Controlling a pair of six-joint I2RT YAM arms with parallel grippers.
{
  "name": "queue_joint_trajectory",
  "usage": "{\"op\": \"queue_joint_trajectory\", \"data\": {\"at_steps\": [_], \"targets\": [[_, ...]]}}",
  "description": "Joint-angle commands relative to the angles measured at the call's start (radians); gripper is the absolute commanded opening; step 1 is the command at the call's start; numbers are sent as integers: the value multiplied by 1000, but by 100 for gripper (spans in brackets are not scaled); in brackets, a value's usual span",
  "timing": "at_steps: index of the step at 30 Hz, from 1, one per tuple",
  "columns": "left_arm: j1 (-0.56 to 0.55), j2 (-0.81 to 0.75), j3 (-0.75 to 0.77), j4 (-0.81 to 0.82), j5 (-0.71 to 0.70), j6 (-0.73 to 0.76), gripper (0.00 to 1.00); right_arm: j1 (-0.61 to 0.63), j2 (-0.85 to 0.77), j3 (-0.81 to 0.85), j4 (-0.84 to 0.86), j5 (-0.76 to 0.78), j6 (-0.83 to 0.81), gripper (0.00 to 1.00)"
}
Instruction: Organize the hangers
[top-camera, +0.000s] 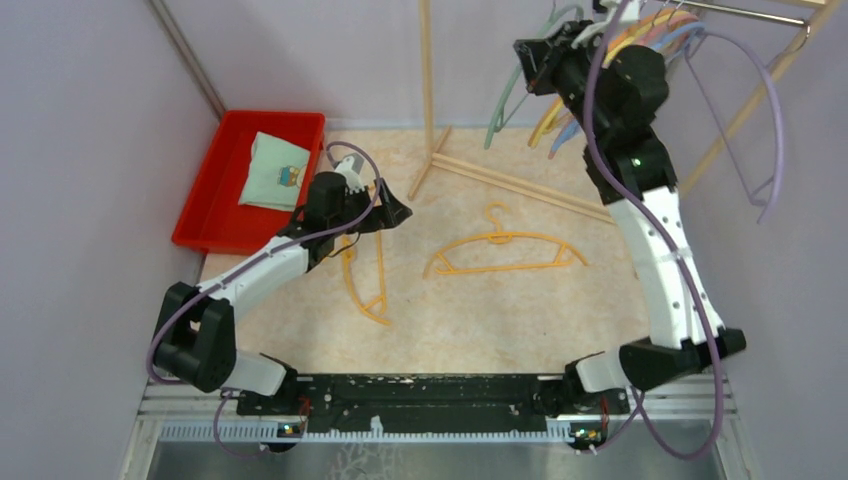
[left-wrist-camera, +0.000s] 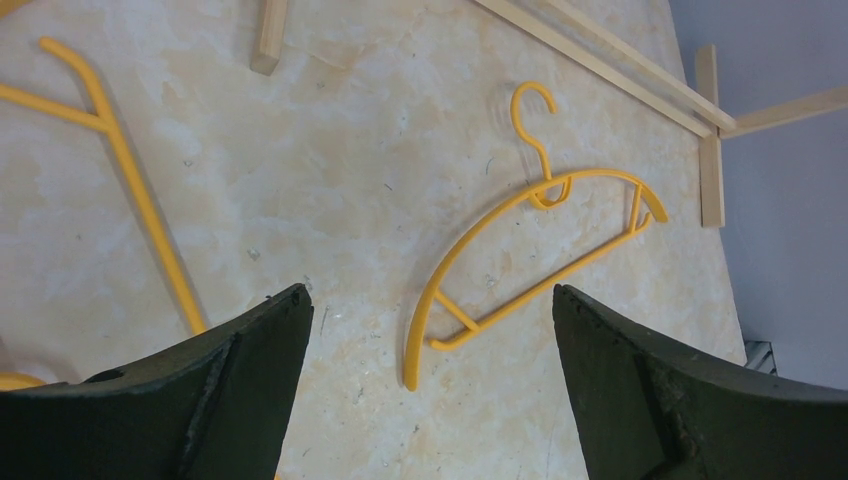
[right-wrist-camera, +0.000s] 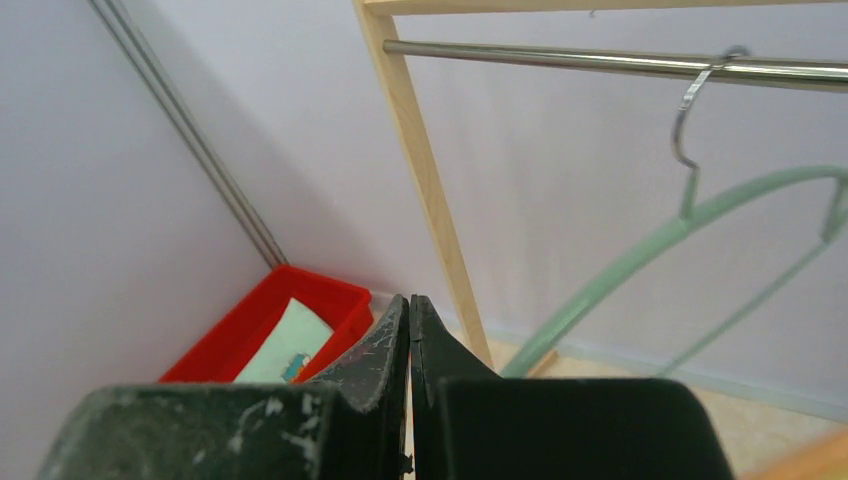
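A yellow-orange hanger (top-camera: 505, 252) lies flat mid-table; in the left wrist view it (left-wrist-camera: 530, 255) lies ahead of my fingers, its near end between them. A second yellow hanger (top-camera: 366, 290) lies left of it, partly under my left gripper (top-camera: 395, 212), and shows at the left edge of the wrist view (left-wrist-camera: 140, 200). The left gripper (left-wrist-camera: 429, 292) is open and empty, above the table. My right gripper (top-camera: 522, 62) is raised by the rack, shut and empty (right-wrist-camera: 410, 305). A green hanger (right-wrist-camera: 690, 225) hangs on the metal rail (right-wrist-camera: 560, 57). Green (top-camera: 503, 100), orange (top-camera: 549, 120), blue (top-camera: 566, 135) and lavender (top-camera: 745, 160) hangers hang there.
A red bin (top-camera: 215, 190) holding a folded pale cloth (top-camera: 272, 172) stands at the back left; it also shows in the right wrist view (right-wrist-camera: 330, 300). The wooden rack's upright pole (top-camera: 428, 90) and floor bar (top-camera: 505, 180) stand behind the lying hangers.
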Motion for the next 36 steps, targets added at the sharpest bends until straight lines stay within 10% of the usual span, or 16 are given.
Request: {"op": "queue_joint_trajectory", "data": {"at_steps": [1, 14, 36], "targets": [[23, 5, 14, 47, 26, 33, 95, 44, 149, 131, 102, -14, 8, 0], [96, -18, -38, 74, 78, 33, 95, 157, 491, 395, 173, 235, -195, 0], [160, 56, 25, 82, 148, 9, 94, 155, 600, 327, 547, 895, -628, 0]]}}
